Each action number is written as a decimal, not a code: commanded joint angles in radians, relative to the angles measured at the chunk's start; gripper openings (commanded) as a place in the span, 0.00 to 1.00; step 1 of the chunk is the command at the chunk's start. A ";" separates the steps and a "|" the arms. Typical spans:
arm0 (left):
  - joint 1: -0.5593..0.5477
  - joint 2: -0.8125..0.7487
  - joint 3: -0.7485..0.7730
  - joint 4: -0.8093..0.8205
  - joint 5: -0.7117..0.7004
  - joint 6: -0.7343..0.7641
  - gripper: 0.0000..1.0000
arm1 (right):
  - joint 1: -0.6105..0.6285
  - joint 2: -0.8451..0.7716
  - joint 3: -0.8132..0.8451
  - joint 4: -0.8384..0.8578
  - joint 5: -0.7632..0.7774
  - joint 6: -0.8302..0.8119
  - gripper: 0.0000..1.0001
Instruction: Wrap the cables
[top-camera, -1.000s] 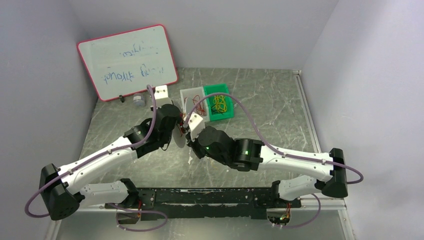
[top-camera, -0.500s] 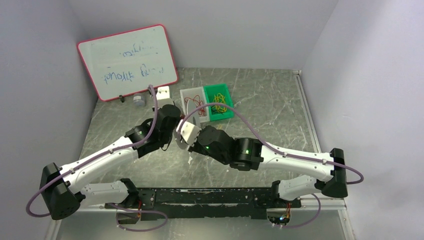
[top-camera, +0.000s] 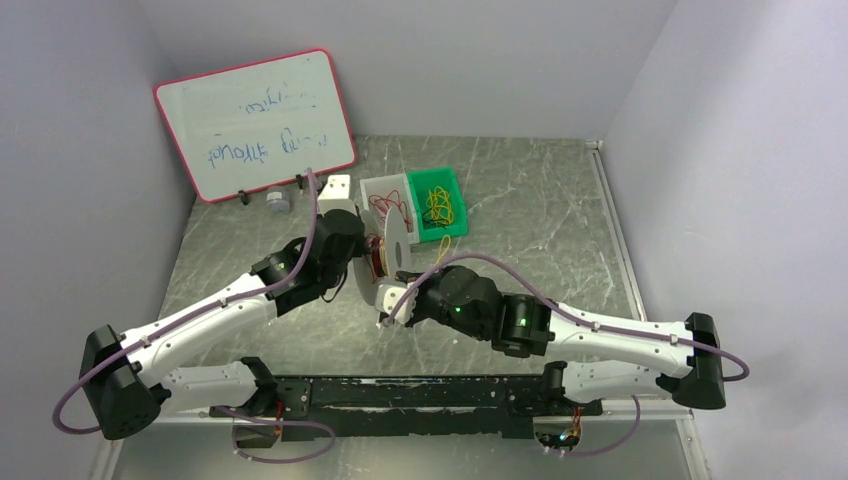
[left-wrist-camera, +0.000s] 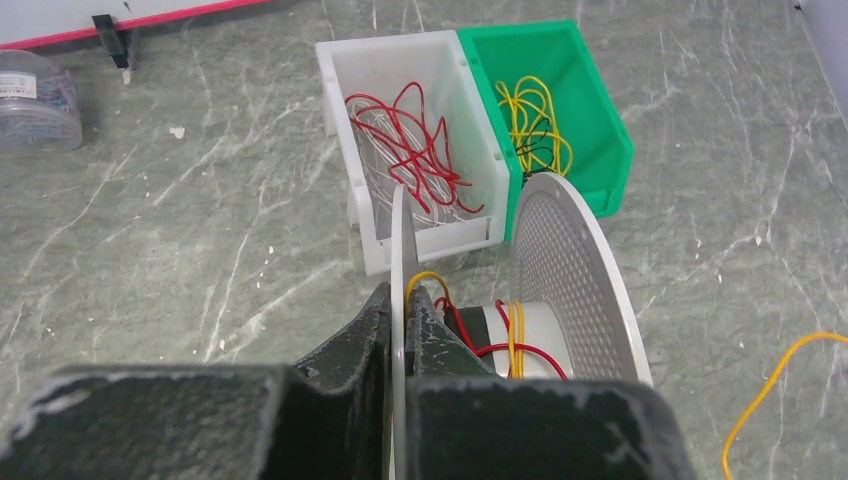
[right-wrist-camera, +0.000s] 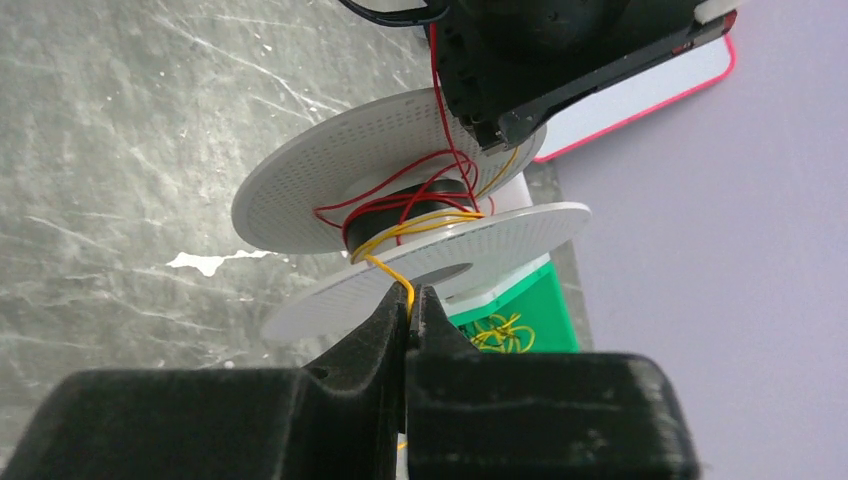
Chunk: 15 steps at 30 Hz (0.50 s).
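Observation:
My left gripper is shut on one flange of the white round spool and holds it above the table; it also shows in the top view. Red and yellow cables are wound round the spool's hub. My right gripper is shut on a thin yellow cable that runs from the hub over the near flange into its jaws. In the top view the right gripper sits just in front of the spool. The cable's loose end curls over the table.
A white bin with loose red cables and a green bin with yellow cables stand just behind the spool. A whiteboard leans at the back left, with a small jar in front of it.
My right gripper has turned and moved only slightly, with the yellow cable still in its jaws. The spool now shows between the two grippers. The left arm has barely moved.

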 joint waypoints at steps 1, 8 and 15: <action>0.021 0.002 -0.027 -0.041 -0.006 0.077 0.07 | -0.018 -0.055 -0.011 0.247 -0.046 -0.191 0.00; 0.012 0.002 -0.039 -0.049 0.009 0.078 0.07 | -0.063 -0.003 -0.011 0.416 -0.010 -0.301 0.00; -0.007 -0.003 -0.044 -0.062 0.014 0.076 0.07 | -0.165 0.047 -0.012 0.552 -0.032 -0.310 0.00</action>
